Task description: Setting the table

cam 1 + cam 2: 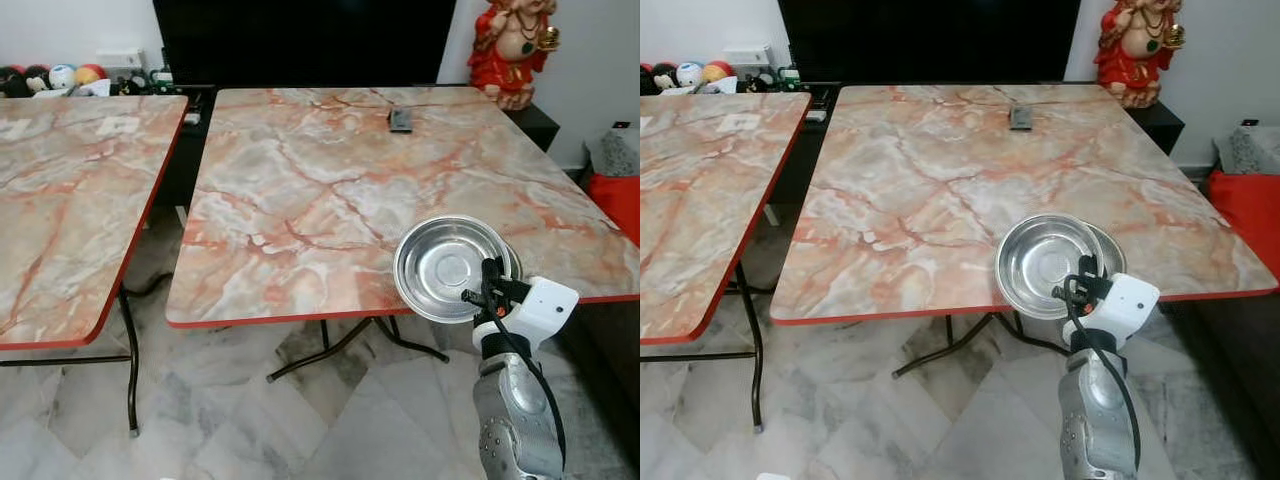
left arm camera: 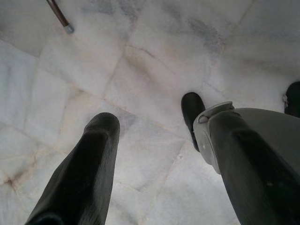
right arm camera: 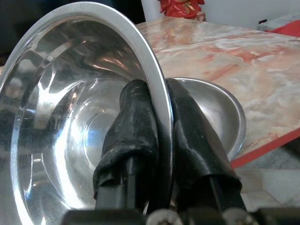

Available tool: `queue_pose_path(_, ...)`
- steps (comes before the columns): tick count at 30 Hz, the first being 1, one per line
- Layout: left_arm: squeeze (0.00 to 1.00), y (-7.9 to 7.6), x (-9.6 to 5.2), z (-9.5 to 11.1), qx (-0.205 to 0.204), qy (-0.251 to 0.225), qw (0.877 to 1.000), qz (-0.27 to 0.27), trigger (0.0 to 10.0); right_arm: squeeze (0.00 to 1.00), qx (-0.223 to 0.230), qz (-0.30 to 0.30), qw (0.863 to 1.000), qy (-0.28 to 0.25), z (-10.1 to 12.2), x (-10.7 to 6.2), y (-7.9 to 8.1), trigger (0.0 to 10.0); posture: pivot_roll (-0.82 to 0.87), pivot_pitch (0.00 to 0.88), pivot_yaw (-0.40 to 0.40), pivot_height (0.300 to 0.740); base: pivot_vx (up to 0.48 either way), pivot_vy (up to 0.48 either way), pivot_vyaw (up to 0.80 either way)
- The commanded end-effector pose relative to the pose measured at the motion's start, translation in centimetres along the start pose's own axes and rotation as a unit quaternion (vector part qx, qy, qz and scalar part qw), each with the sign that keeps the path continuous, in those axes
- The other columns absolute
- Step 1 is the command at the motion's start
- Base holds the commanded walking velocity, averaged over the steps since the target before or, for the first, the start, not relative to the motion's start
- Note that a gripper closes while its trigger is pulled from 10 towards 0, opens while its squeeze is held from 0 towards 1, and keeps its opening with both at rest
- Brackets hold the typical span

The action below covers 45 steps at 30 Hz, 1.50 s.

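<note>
My right gripper (image 1: 489, 287) is shut on the rim of a shiny steel bowl (image 1: 445, 265), one finger (image 3: 136, 126) inside and one outside. It holds the bowl tilted over the near right edge of the marble-pattern table (image 1: 300, 200). A second steel bowl (image 3: 218, 108) sits on the table just behind and to the right of the held one, partly hidden by it. My left gripper (image 2: 150, 126) hangs open over the pale floor tiles, with nothing between its fingers.
A dark remote (image 1: 400, 120) lies at the table's far side. A second marble table (image 1: 60, 180) stands to the left across a narrow gap. A red statue (image 1: 515, 45) and a black screen (image 1: 300, 40) are behind; a red bag (image 1: 615, 200) is at the right.
</note>
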<state>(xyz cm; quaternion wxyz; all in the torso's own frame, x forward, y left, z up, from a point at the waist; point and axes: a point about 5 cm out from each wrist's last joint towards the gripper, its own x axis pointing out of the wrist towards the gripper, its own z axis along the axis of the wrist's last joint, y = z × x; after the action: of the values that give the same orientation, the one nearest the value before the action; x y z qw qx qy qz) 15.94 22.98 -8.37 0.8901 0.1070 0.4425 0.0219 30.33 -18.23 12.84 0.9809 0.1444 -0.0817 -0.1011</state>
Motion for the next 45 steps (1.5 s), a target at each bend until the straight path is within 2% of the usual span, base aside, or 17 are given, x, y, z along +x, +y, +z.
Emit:
queue_pose_path(1, 0.00, -0.1, -0.1, -0.6, -0.003, 0.008, 1.000, -0.002, 10.0, 0.00, 0.003, 0.004, 1.000, -0.011, 0.4, 0.2, 0.3, 10.0, -0.01, 0.104, -0.028, 0.740, 0.307, 0.000, 0.00)
queue_pose_path(14, 0.00, -0.2, -0.2, -0.6, -0.008, 0.006, 1.000, -0.005, 10.0, 0.00, 0.008, 0.000, 1.000, -0.015, 0.4, 0.4, 0.4, 10.0, -0.01, 0.103, -0.027, 0.740, 0.350, 0.000, 0.00)
queue_pose_path(24, 0.00, -0.4, -0.2, -0.6, -0.015, 0.003, 1.000, -0.012, 10.0, 0.00, 0.010, -0.013, 0.999, -0.029, 0.8, 0.3, 0.2, 10.0, -0.01, 0.106, -0.028, 0.740, 0.000, 0.000, -0.41)
queue_pose_path(29, 0.00, -0.4, -0.2, -0.5, -0.015, 0.001, 1.000, -0.011, 10.0, 0.00, 0.011, -0.039, 0.998, -0.039, 1.1, -0.3, -0.4, 10.0, -0.01, 0.107, -0.029, 0.740, 0.000, 0.000, 0.00)
queue_pose_path(32, 0.00, -0.3, -0.2, -0.4, -0.014, -0.001, 1.000, -0.010, 10.0, 0.00, 0.038, -0.096, 0.994, -0.045, 1.9, -1.2, -1.8, 10.0, -0.02, 0.108, -0.029, 0.740, 0.000, 0.000, 0.00)
queue_pose_path(35, 0.00, -0.3, -0.2, -0.4, -0.014, -0.001, 1.000, -0.011, 10.0, 0.00, 0.039, -0.111, 0.992, -0.046, 2.2, -1.5, -2.1, 10.0, -0.03, 0.108, -0.027, 0.740, 0.000, 0.000, 0.00)
queue_pose_path(37, 0.00, -0.3, -0.1, -0.4, -0.012, -0.001, 1.000, -0.011, 10.0, 0.00, 0.044, -0.153, 0.986, -0.037, 2.2, -2.0, -3.0, 10.0, -0.03, 0.108, -0.027, 0.740, 0.000, 0.000, 0.00)
queue_pose_path(38, 0.00, -0.3, -0.1, -0.4, -0.010, -0.001, 1.000, -0.012, 10.0, 0.00, 0.065, -0.175, 0.982, -0.023, 1.8, -2.3, -3.6, 10.0, -0.03, 0.108, -0.028, 0.740, 0.000, 0.000, 0.00)
queue_pose_path(45, 0.00, -0.4, -0.1, -0.4, -0.010, -0.002, 1.000, -0.012, 10.0, 0.00, 0.092, -0.193, 0.977, 0.012, 0.7, -2.5, -4.0, 10.0, -0.02, 0.104, -0.029, 0.740, 0.000, 0.000, 0.00)
